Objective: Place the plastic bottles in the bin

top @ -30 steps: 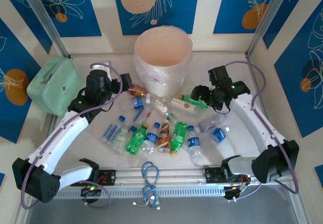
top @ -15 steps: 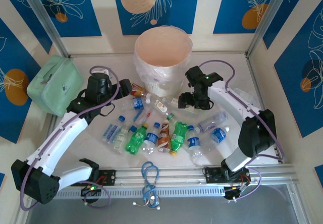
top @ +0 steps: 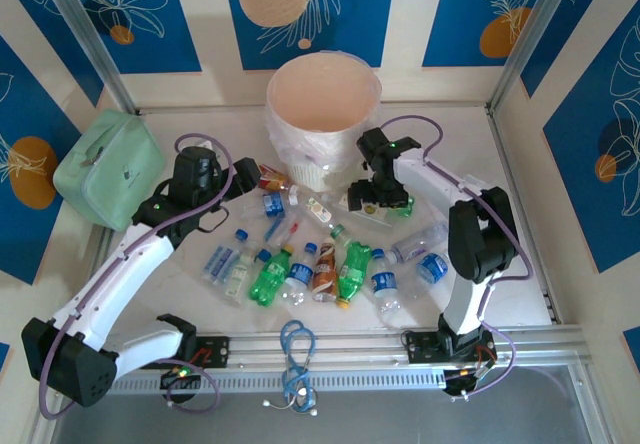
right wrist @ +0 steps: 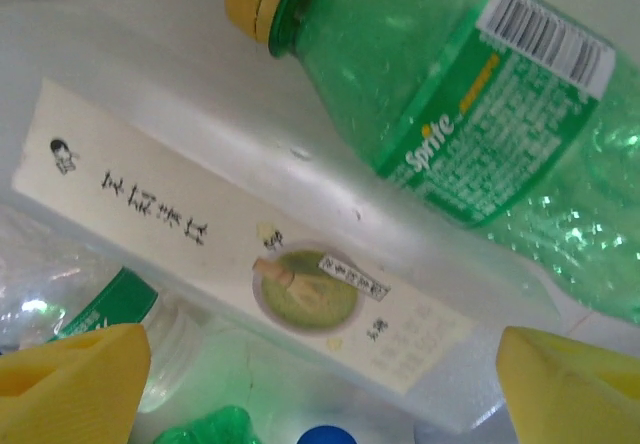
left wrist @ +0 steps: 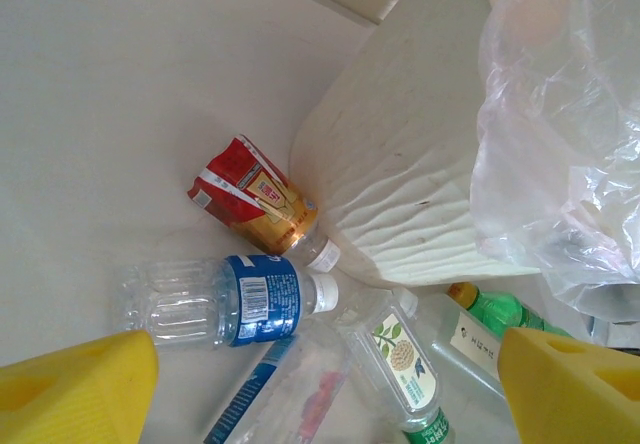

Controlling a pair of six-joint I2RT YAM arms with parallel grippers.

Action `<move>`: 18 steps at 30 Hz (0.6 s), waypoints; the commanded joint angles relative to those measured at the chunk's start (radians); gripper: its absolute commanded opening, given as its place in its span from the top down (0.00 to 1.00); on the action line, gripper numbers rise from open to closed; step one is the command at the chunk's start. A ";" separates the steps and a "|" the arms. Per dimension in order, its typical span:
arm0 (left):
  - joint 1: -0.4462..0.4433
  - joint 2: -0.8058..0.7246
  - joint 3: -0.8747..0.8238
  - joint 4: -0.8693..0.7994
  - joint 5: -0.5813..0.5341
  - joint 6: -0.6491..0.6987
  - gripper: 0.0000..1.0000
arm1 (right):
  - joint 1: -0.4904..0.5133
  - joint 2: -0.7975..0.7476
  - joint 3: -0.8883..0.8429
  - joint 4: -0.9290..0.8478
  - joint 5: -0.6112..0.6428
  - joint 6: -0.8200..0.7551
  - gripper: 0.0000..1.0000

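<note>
Bottles tell most of the story from the top external camera. The plastic bottles [top: 270, 276] lie scattered on the tabletop [top: 460, 134] between the two arms, just near of the bin [top: 272, 99]. The bin stands at the far middle with a thin liner [top: 290, 149] draped over its rim. As far as this camera looks into it, no bottle shows inside. The task therefore appears barely begun, with roughly fifteen bottles left to move. The left fingers [top: 252, 176] hover at the far left of the pile, close to the foot of the bin. The right fingers [top: 372, 200] hang over the far right of the pile, also just beside the bin. A mint-green case [top: 108, 169] sits at the left, well apart from the pile.

From the left wrist, the left fingers stand wide apart with nothing gripped between them. Below lie a red-and-gold labelled bottle [left wrist: 255, 199], just beside the bin wall, and a clear bottle with a blue label [left wrist: 225, 301] next to it. Either looks a likely next pick.

From the right wrist, the right fingers are likewise spread wide and hold nothing. Between them a white-labelled bottle [right wrist: 240, 254] and a green Sprite bottle [right wrist: 450, 114] lie side by side on the tabletop, so no grasp has been made there yet.
</note>
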 commanded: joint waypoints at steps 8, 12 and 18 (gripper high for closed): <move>-0.006 -0.011 -0.024 -0.010 0.007 -0.032 0.13 | -0.005 0.041 0.006 0.020 -0.011 -0.038 0.09; -0.006 -0.011 -0.025 -0.010 0.010 -0.032 0.13 | -0.004 0.033 -0.028 0.036 -0.024 -0.035 0.10; -0.006 -0.005 -0.027 -0.003 0.015 -0.036 0.14 | 0.004 0.005 -0.070 0.037 -0.018 -0.025 0.12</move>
